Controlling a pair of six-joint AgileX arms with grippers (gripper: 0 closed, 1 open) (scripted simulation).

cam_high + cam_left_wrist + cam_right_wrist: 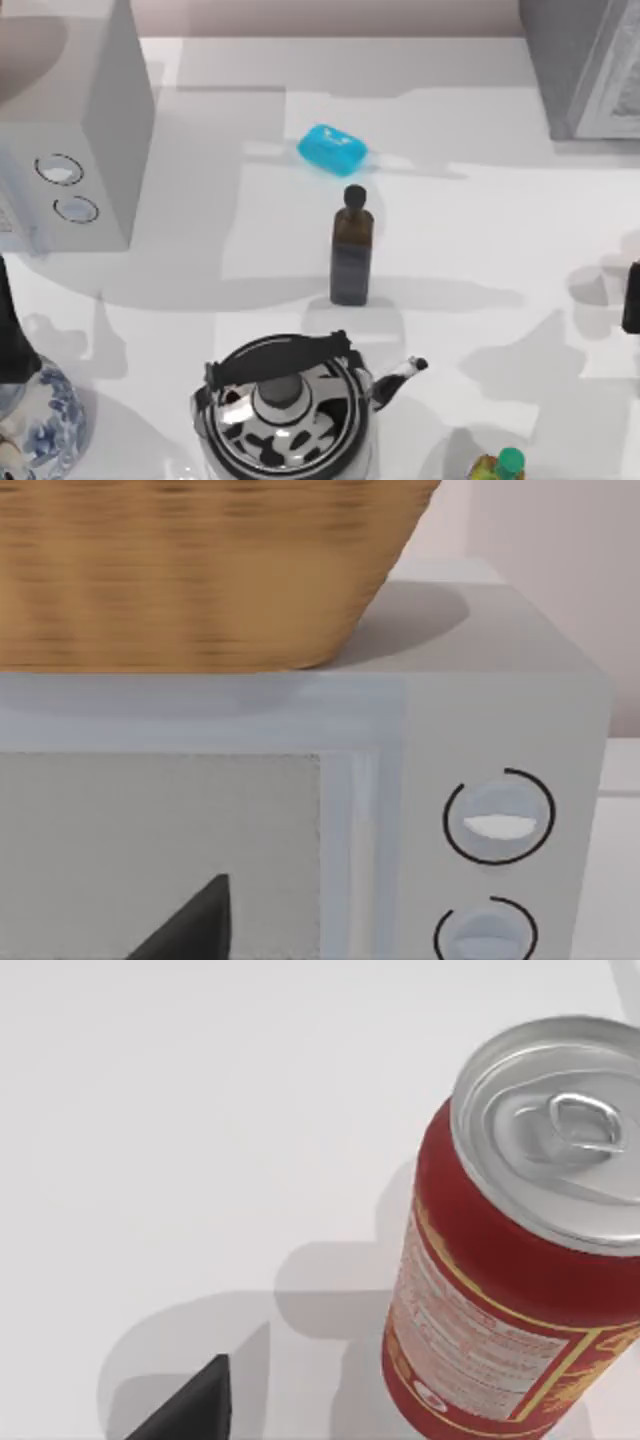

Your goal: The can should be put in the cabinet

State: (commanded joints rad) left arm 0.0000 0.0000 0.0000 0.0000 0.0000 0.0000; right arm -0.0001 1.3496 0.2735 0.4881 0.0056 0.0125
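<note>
Jaws' state cannot be told on either arm. Approach step: right wrist faces upright can (510,1250); next, close in and grasp.

- A white table (470,230) seen from above.
- At 10 o'clock, a white box with two round dials (75,150).
- At 1 o'clock, the corner of a grey speckled cabinet (560,70) with a pale lined door panel.
- Near centre, a dark brown bottle (351,255) stands upright; a blue packet (332,149) lies at its 12 o'clock.
- At 6 o'clock, a black-and-white kettle (285,415).
- At 8 o'clock, a blue-patterned vase (40,420).
- At 5 o'clock, a green-capped bottle (500,466).
</note>
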